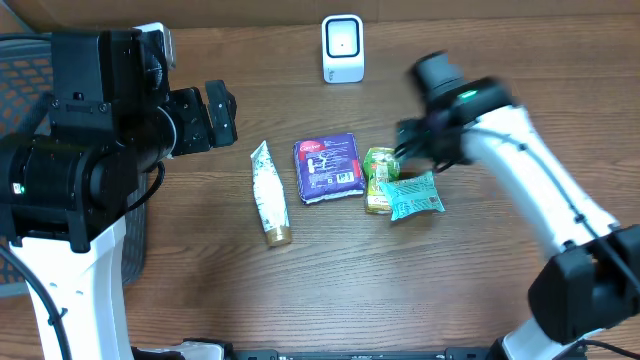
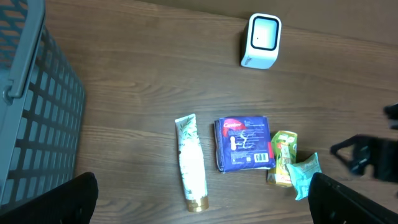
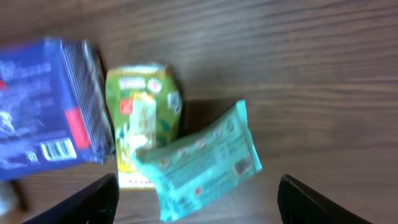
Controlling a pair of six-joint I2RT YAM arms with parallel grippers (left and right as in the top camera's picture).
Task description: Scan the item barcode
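Teal packet [image 3: 199, 162] lies on the desk [image 3: 311, 62], leaning on the green carton [image 3: 143, 106], beneath my right pincer [image 3: 199, 202], jaws wide and empty, I judge poised to grasp it. My left pincer [image 2: 205, 202] hangs wide, empty; the white scanner [image 1: 342, 47] waits farther back.

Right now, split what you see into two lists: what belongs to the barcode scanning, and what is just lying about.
For the job:
white scanner
teal packet, below the open right gripper, likely the item in hand

Lying about, for now:
tube
blue packet
green carton, partly under the teal packet
grey basket
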